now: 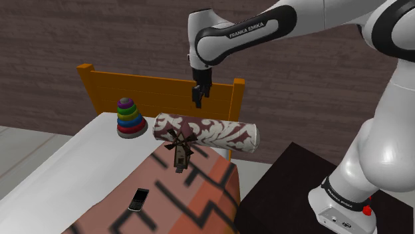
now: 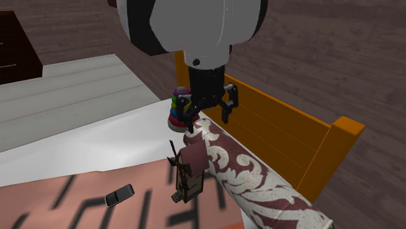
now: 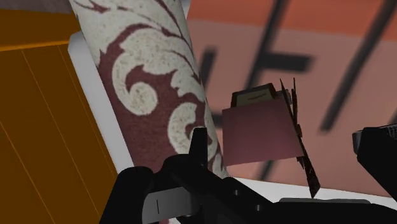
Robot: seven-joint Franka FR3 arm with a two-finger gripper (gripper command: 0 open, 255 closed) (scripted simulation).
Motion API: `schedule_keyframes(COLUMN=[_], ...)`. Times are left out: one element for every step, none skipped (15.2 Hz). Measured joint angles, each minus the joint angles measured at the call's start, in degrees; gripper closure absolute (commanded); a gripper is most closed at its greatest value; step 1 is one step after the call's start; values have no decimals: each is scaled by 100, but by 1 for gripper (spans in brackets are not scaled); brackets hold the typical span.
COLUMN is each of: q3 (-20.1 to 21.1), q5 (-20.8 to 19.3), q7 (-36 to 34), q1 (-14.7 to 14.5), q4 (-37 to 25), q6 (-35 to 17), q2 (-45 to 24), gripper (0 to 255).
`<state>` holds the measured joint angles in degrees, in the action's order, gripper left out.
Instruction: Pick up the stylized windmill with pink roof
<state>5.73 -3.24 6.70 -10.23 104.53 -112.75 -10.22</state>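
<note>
The windmill (image 1: 179,150) is a small brown tower with a pink roof (image 3: 261,130) and dark blades. It stands on the pink patterned bed cover, right against the maroon-and-white bolster (image 1: 207,133). My black gripper (image 1: 198,95) hangs open well above it, over the bolster near the orange headboard. In the second exterior view the gripper (image 2: 208,112) shows both fingers apart with nothing between them, and the windmill (image 2: 189,172) sits below it. In the wrist view the windmill lies between the fingertips (image 3: 199,144) at a distance, not touched.
A rainbow stacking-ring toy (image 1: 131,117) stands on the white sheet near the headboard (image 1: 143,90). A dark phone (image 1: 138,199) lies on the pink cover (image 1: 199,193) toward the bed's foot. The dark stand top (image 1: 286,193) adjoins the bed.
</note>
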Motion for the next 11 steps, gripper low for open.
schedule_keyframes(q3=[33, 65, 88, 105, 126, 143, 162, 184, 195, 203, 214], q5=[-29, -61, -99, -131, -164, -202, -238, -276, -314, -352, -386], q7=[4, 2, 14, 45, 63, 84, 103, 100, 135, 173, 199], q1=[-45, -94, -134, -166, -209, -254, -301, -367, -416, -465, -518], q4=[-202, -357, -522, -710, -919, -1151, -1357, -1580, -1882, -2186, -2407], q6=[58, 45, 12, 41, 89, 112, 147, 179, 245, 319, 360], q2=[-190, -396, -636, -841, -1043, -1291, -1507, -1740, -2021, -2293, -2516], gripper=[0, 0, 0, 0, 0, 0, 0, 0, 0, 0, 0])
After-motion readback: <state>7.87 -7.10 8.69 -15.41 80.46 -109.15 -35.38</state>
